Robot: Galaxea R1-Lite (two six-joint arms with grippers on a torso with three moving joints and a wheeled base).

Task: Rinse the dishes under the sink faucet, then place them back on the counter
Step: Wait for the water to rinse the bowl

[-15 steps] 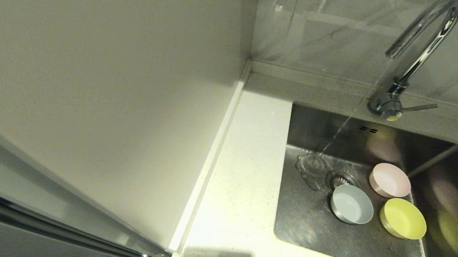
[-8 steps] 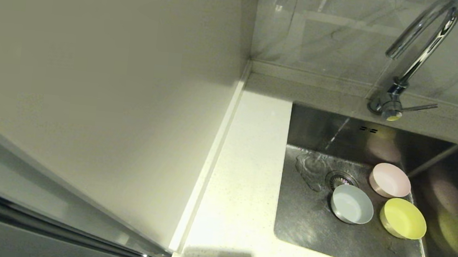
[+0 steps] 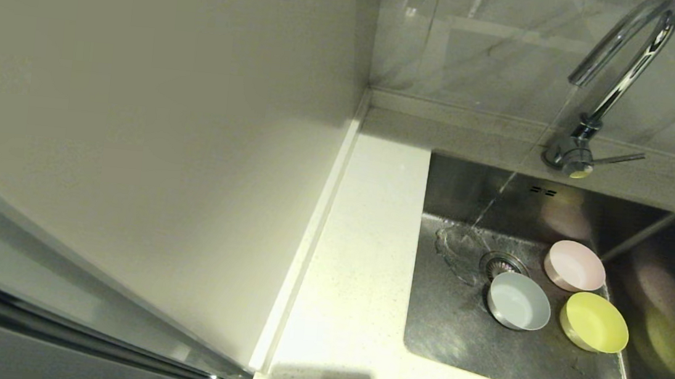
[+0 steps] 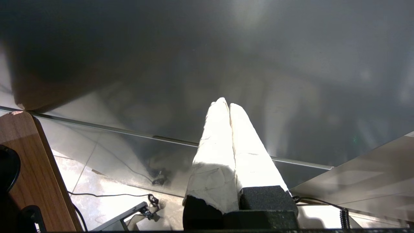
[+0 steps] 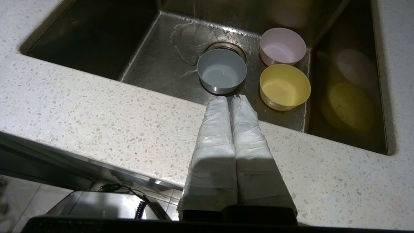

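Note:
Three dishes stand on the floor of the steel sink: a pale blue-white bowl beside the drain, a pink bowl behind it and a yellow-green bowl to its right. A thin stream of water falls from the chrome faucet onto the sink floor left of the drain. My right gripper is shut and empty, held over the counter's front strip just short of the blue-white bowl. My left gripper is shut and empty, low beside a dark cabinet front.
White speckled counter runs left of the sink up to a raised edge strip and a plain cream wall panel. The faucet's side lever points right. A glossy tiled wall stands behind the sink.
The water stream thinned half a second ago and now runs again from the spout. The bowls and both grippers have not moved.

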